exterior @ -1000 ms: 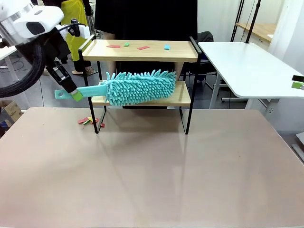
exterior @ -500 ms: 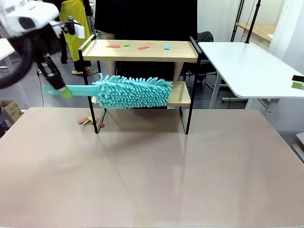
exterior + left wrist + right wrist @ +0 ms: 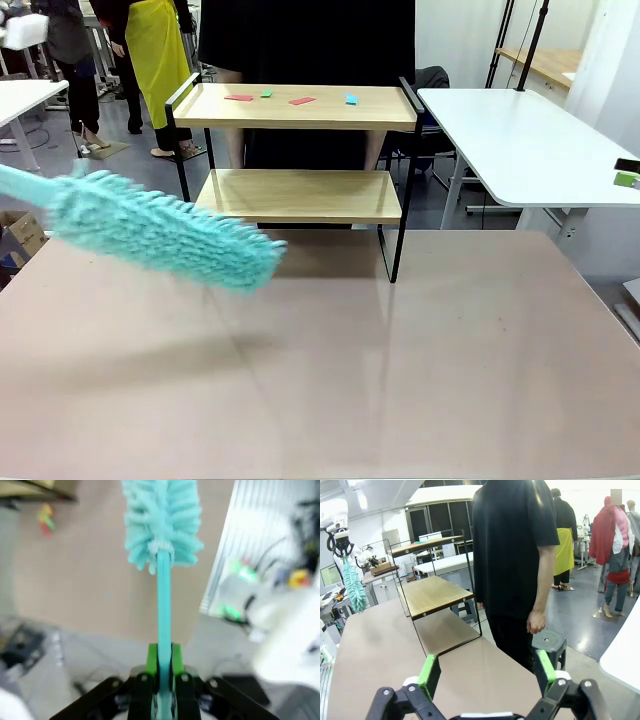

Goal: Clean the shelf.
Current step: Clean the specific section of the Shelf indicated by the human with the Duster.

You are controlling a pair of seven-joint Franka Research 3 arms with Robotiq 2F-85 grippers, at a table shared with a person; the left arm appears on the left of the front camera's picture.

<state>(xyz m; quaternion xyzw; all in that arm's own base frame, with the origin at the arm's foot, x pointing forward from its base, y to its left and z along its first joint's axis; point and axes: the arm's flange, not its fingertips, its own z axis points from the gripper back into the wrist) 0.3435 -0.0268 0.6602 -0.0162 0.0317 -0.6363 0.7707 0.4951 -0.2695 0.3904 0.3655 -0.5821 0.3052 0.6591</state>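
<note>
The shelf (image 3: 300, 195) stands at the table's far middle, and several small coloured scraps (image 3: 301, 100) lie on its top board. Its lower board is bare. A fluffy teal duster (image 3: 165, 235) hangs blurred over the table's left side, tilted down to the right, clear of the shelf. My left gripper (image 3: 164, 652) is shut on the duster's handle (image 3: 163, 600), with the duster's head (image 3: 161, 520) above the table. My right gripper (image 3: 487, 672) is open with nothing between its fingers, and it looks along the shelf (image 3: 430, 592) from its side.
A person in black (image 3: 515, 555) stands just behind the shelf. A few coloured scraps (image 3: 45, 517) lie on the brown table near the shelf's leg. A white table (image 3: 520, 140) stands at the far right. Other people stand farther back.
The duster has swung out of the shelf's lower tier to the left and down over the table. My left arm has gone past the front view's left edge.
</note>
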